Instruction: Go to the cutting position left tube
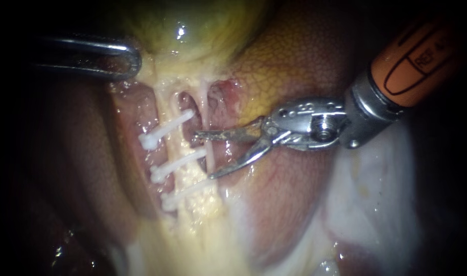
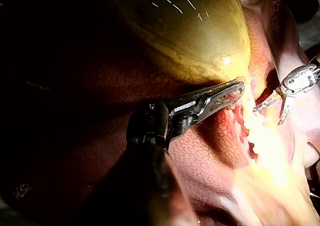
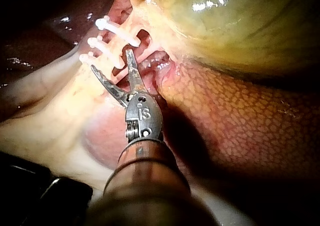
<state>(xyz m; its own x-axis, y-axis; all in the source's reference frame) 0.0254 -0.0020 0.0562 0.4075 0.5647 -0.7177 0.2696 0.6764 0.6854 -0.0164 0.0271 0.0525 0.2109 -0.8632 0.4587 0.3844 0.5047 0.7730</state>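
Dark liver (image 1: 300, 61) and yellow gallbladder (image 1: 192, 25) lie behind. The right instrument (image 1: 203, 156) holds its tool spread just beside the clipped left tube (image 1: 176, 148). The left instrument (image 1: 131, 61) has its tool pinching the gallbladder's lower edge.

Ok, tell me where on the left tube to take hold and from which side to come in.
Take the left tube on the bare stretch between the top clip and the middle clip, coming from the endoscope view's right, where the right instrument stands open. The tube runs roughly upright there, so a crosswise approach should straddle it.
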